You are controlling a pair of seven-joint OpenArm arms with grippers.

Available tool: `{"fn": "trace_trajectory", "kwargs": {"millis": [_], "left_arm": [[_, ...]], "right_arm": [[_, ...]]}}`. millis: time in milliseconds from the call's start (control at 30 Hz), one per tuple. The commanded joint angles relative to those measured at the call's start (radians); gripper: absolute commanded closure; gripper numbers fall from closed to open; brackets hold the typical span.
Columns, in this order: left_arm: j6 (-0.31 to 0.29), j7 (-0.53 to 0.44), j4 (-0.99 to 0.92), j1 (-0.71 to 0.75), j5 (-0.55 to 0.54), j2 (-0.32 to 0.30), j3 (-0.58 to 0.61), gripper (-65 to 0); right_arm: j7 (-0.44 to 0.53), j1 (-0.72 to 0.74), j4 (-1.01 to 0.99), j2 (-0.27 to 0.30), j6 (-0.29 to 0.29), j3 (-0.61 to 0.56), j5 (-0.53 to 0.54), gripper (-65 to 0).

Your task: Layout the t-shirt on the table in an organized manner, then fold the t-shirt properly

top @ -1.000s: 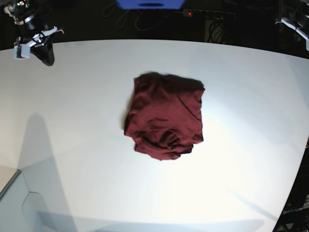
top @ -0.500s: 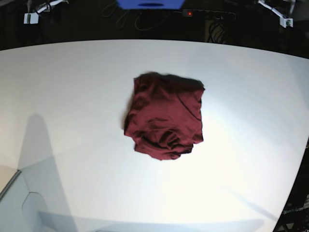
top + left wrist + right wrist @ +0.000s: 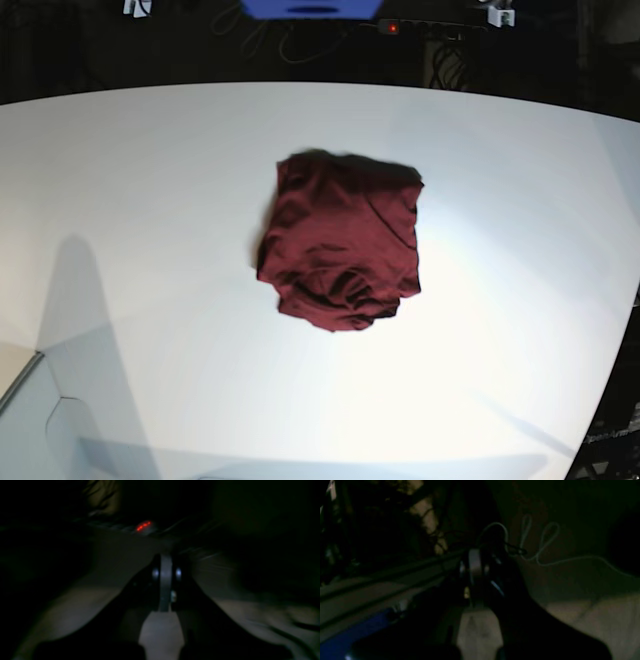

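At the middle of the desk point(image 3: 150, 200), a touch toward twelve o'clock in the base view, lies the t-shirt point(image 3: 340, 245), a dark maroon bundle folded into a rough, compact block. Its far edge at twelve o'clock is fairly straight, while the near end at six o'clock bulges into rumpled creases (the cloth there looks bunched rather than flat). White desk shows all round it, and nothing touches it.

My arms are well apart from the cloth. In the base view only small pale parts of them show at the top edge, at about eleven and one o'clock, over the dark background beyond the desk.

My left pincer point(image 3: 165, 562) appears in its own wrist view, dim and blurred; its two fingers stand pressed together with no gap between them, and nothing is held. At eleven o'clock from it glows a small red light point(image 3: 143, 526).

My right pincer point(image 3: 475, 562) is likewise dark in its wrist view, its fingers drawn tight together and empty-handed. A thin pale cable point(image 3: 540, 547) loops across the dim ground at about two o'clock from it, and a blue surface point(image 3: 352, 635) shows at eight o'clock.
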Motion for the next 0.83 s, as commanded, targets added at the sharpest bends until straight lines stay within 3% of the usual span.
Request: {"fn": "trace_trajectory", "kwargs": {"millis": [0,100,167,333,367,533,800], "left_arm": [[0.028,-0.022,0.003,0.001,-0.002,-0.007,0.018,0.0],[0.139,0.022,0.001,-0.030,-0.010,0.039,0.062,0.0],[0.152,0.065,0.001,-0.045,-0.011,0.062,0.059,0.0],[0.157,0.134,0.000,-0.071,-0.013,0.134,0.043,0.0],[0.158,0.134,0.000,-0.071,-0.013,0.144,0.036,0.0],[0.158,0.142,0.000,-0.074,-0.013,0.168,0.016,0.0],[0.158,0.143,0.000,-0.087,-0.011,0.167,-0.045,0.0]], "right_arm": [[0.072,0.014,-0.062,0.012,-0.022,-0.025,0.009,0.0],[0.198,0.068,-0.188,0.000,-0.151,-0.126,0.009,0.0],[0.210,0.069,-0.185,-0.011,-0.258,-0.176,0.009,0.0],[0.181,0.074,-0.179,-0.014,-0.617,-0.289,0.009,0.0],[0.182,0.083,-0.179,-0.014,-0.649,-0.315,0.009,0.0],[0.173,0.097,-0.180,-0.019,-0.769,-0.439,0.009,0.0],[0.173,0.094,-0.182,-0.063,-0.780,-0.598,0.009,0.0]]}}
